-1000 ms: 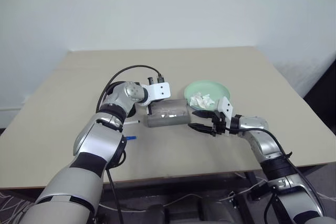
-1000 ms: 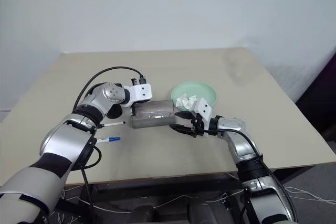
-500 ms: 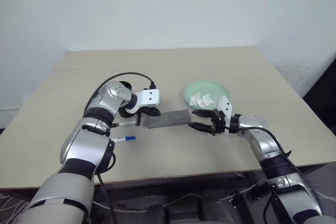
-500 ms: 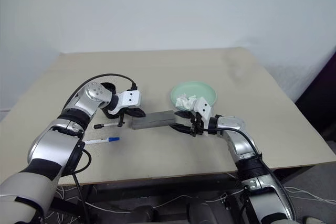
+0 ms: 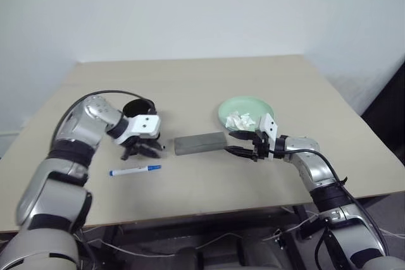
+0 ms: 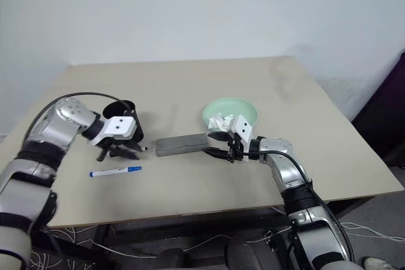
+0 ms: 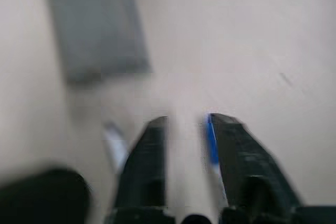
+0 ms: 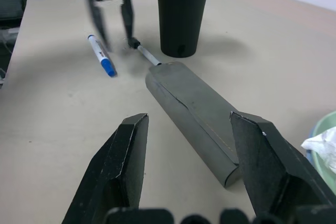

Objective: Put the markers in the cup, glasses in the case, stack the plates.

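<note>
Both hands gape empty; left hand (image 5: 144, 150) has left the closed case (image 5: 200, 143) for markers.

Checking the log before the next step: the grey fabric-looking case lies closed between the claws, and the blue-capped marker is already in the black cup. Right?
Not quite. The grey fabric-looking case is closed, but the blue-capped marker lies on the beige table, outside the black tapered cup; the right wrist view shows it.

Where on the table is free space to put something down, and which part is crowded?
Free: the far half of the table, behind the black cup and the mint plate, and the near strip in front of the grey case. Crowded: around the left gripper, where the cup, the blue-capped marker and the black-capped marker lie close together.
</note>
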`<state>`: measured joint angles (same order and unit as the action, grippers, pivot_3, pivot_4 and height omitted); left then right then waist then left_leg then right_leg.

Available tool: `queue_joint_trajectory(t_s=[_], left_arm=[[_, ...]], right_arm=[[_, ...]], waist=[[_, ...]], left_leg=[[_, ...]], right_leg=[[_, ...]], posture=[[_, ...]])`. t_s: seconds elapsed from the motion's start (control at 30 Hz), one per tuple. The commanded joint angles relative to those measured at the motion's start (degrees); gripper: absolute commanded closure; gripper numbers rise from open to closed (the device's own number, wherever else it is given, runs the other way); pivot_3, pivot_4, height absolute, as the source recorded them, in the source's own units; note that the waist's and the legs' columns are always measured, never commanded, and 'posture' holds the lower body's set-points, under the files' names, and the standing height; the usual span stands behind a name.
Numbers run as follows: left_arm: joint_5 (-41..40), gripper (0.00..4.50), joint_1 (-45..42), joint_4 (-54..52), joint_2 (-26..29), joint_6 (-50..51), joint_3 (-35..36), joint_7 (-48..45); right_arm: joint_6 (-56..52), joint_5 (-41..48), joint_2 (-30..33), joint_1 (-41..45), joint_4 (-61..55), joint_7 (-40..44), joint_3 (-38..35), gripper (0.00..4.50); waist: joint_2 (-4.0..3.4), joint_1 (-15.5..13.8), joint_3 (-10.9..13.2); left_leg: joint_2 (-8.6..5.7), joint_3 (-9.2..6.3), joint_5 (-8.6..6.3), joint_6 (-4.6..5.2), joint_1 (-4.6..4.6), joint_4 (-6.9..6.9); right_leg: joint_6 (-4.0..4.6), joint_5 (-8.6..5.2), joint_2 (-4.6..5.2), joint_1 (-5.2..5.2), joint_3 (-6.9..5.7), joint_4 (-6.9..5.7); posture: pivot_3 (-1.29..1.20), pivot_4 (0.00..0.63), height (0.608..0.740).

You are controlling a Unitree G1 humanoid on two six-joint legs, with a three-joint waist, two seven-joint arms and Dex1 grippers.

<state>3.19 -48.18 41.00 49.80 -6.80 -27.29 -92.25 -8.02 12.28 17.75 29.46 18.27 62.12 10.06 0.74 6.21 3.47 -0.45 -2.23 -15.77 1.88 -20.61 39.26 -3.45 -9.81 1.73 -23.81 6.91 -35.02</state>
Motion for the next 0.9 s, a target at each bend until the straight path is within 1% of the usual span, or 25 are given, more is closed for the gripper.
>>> queue_joint_trajectory(t_s=[0.03,0.07,0.1,0.23,0.37,0.47,0.67,0.9], left_arm=[[-4.18,1.89,-0.11,-5.26,3.42,1.86,-3.43,-0.25],[-4.67,1.47,0.2,-6.08,4.38,2.29,-4.17,-0.25],[-4.79,1.17,0.74,-6.69,5.4,2.12,-4.86,-0.25],[-3.48,1.17,2.48,-7.19,6.66,2.13,-4.89,-0.25],[0.09,1.17,4.13,-6.04,5.6,2.19,-3.12,0.23],[2.73,1.17,5.14,-4.7,4.67,0.63,-2.79,2.59],[5.76,1.17,5.33,-1.98,2.48,-1.22,-1.74,4.64],[8.51,1.17,5.06,0.96,1.45,-3.35,-0.71,5.32]], right_arm=[[1.37,0.74,-0.13,2.11,-0.7,0.52,-0.47,1.82],[1.38,0.73,-0.16,2.17,-0.61,0.58,-0.46,1.82],[1.42,0.69,-0.21,2.16,-0.51,0.65,-0.4,1.82],[1.35,0.69,-0.27,2.11,-0.47,0.81,-0.29,1.82],[1.21,0.71,-0.3,2.14,-0.42,0.92,-0.23,1.82],[1.17,0.69,-0.39,2.29,-0.22,0.95,-0.2,1.82],[0.92,0.73,-0.31,2.37,-0.34,1.13,-0.13,1.82],[0.78,0.72,-0.32,2.34,-0.48,1.22,-0.07,1.82]], waist=[[0.02,-0.3,0.0],[0.04,-0.33,0.0],[0.04,-0.3,0.0],[0.05,-0.3,0.0],[0.05,-0.3,0.0],[0.05,-0.32,0.0],[0.06,-0.37,-0.01],[0.03,-0.45,-0.02]], left_leg=[[-0.01,-0.02,0.0,0.0,-0.01,0.02],[0.0,0.0,0.0,0.0,-0.01,0.04],[-0.01,0.0,0.0,0.0,-0.02,0.06],[0.0,0.05,0.0,0.0,-0.01,0.03],[0.02,0.06,0.0,0.0,-0.02,0.02],[0.01,0.08,0.0,0.0,0.0,0.03],[0.0,0.09,0.0,0.0,0.0,0.04],[0.0,0.1,0.05,0.06,0.21,0.08]], right_leg=[[0.0,0.0,0.01,0.02,-0.02,0.0],[0.0,0.0,0.01,0.01,0.0,0.02],[0.0,0.0,0.01,0.02,0.0,0.02],[0.01,0.0,0.0,-0.01,0.01,0.01],[0.01,-0.01,-0.02,-0.06,-0.01,-0.04],[0.02,-0.01,-0.02,-0.04,0.0,-0.04],[0.02,-0.01,-0.02,-0.05,0.01,-0.05],[0.15,-0.08,-0.02,0.12,0.02,-0.13]], posture=[[0.0,0.0,0.737],[0.0,0.0,0.737],[0.0,0.0,0.737],[0.0,0.0,0.737],[0.0,0.0,0.737],[0.0,0.0,0.737],[0.0,0.0,0.737],[0.0,0.0,0.737]])
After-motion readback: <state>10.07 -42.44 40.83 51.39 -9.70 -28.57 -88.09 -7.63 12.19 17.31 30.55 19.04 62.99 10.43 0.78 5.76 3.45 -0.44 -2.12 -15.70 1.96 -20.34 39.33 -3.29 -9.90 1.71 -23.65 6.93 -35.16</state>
